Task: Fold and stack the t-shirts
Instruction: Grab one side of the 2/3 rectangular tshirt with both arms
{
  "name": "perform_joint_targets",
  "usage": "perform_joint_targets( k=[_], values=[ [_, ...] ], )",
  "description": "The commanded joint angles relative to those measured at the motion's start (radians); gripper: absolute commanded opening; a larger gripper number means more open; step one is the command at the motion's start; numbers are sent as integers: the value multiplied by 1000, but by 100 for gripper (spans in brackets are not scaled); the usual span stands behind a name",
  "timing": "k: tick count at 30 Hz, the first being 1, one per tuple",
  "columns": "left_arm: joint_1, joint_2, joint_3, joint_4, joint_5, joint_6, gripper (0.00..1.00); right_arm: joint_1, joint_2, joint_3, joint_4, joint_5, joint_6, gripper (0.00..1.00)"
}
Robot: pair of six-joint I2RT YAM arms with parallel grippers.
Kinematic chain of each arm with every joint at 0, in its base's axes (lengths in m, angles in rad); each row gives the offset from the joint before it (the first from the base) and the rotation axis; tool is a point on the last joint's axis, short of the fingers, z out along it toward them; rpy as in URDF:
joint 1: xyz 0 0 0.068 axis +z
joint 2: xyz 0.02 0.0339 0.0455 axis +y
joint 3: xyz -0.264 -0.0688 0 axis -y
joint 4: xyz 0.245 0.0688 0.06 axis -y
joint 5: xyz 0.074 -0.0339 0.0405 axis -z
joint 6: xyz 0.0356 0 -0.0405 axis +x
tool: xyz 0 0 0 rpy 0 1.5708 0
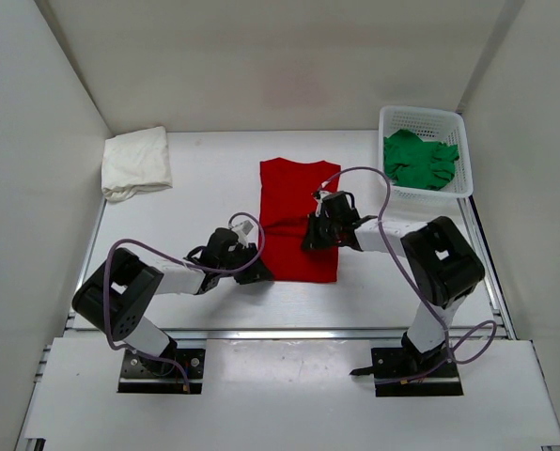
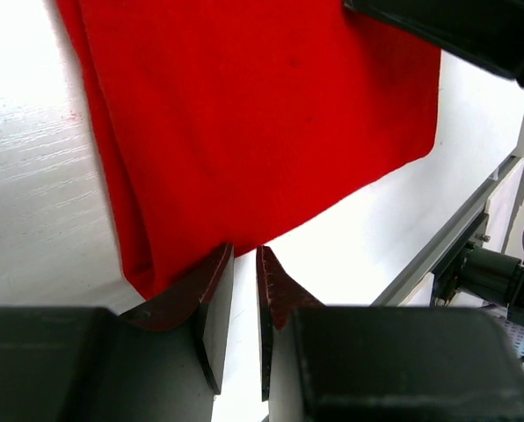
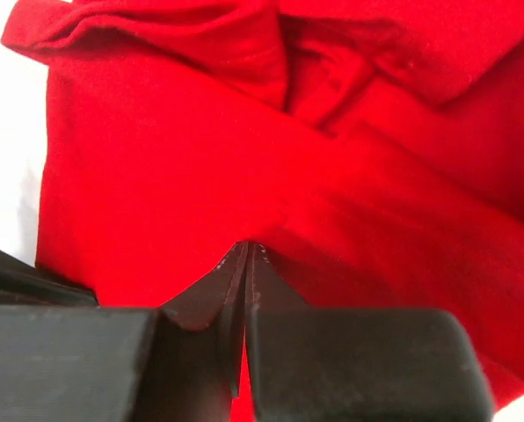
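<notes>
The red t-shirt (image 1: 297, 207) lies mid-table, folded into a rectangle. My left gripper (image 1: 259, 274) is at its near left corner. In the left wrist view my left gripper (image 2: 244, 251) is open by a narrow gap. Its tips touch the hem of the red t-shirt (image 2: 262, 114), and bare table shows between the jaws. My right gripper (image 1: 310, 237) is on the shirt's middle. In the right wrist view my right gripper (image 3: 247, 246) is shut, pinching a ridge of the red t-shirt (image 3: 156, 176). The white t-shirt (image 1: 134, 162) lies folded at the back left. The green t-shirt (image 1: 419, 158) is crumpled in the basket.
A white mesh basket (image 1: 421, 113) stands at the back right corner. White walls enclose the table on three sides. A metal rail (image 1: 280, 334) runs along the near edge. The right arm's black body (image 2: 455, 26) shows above the shirt in the left wrist view.
</notes>
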Motion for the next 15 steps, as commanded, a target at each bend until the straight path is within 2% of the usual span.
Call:
perform_joint_targets(
  k=[1,6,9,12,15],
  values=[
    [11,-12,-35,16,1,12,28,-10,20,64,12,44,-29,0],
    [18,-7,-38,10,14,15,29,-61,141,193,11,149,-70,0],
    [23,-28,-27,-13,15,16,29,-104,185,293,28,138,-61,0],
    [27,-77,-16,-53,11,27,30,-130,158,368,32,95,-33,0],
    [47,-127,-24,-74,4,27,30,-134,80,347,12,87,-48,1]
  ],
)
